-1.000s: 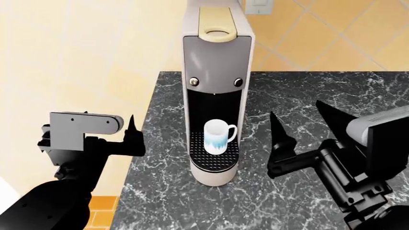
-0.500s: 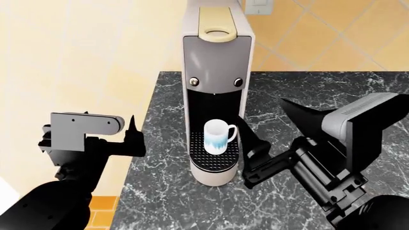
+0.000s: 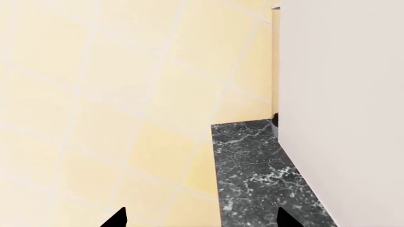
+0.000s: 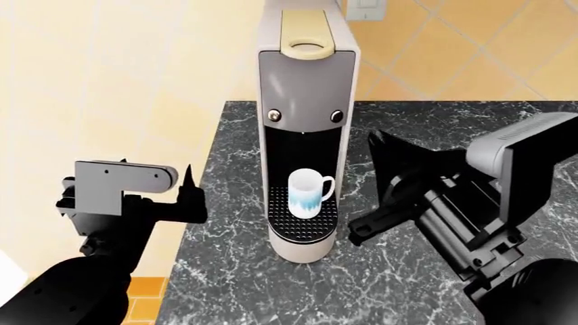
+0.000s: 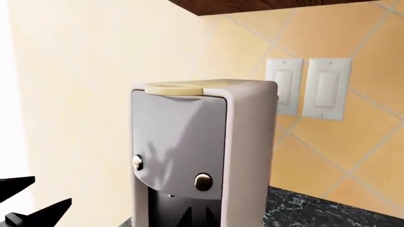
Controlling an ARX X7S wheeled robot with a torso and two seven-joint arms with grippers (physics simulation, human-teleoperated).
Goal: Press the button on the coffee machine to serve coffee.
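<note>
Your right gripper (image 4: 372, 186) hangs closed just right of the machine (image 4: 305, 128), which stands at the counter's (image 4: 424, 128) left end. The oval button (image 4: 308, 47) on top sits above and left of those jaws. The left gripper (image 4: 191, 196), apparently spread, idles farther off.

Two black arms with rounded glossy segments and angular linkages. Left gripper (image 4: 188, 193): black pointed fingers, behind them a light grey boxy wrist block (image 4: 116, 184) with small dark screw dots. Right gripper (image 4: 372, 186): long black tapered fingers, grey wrist housing (image 4: 524, 166) with rounded corners.
</note>
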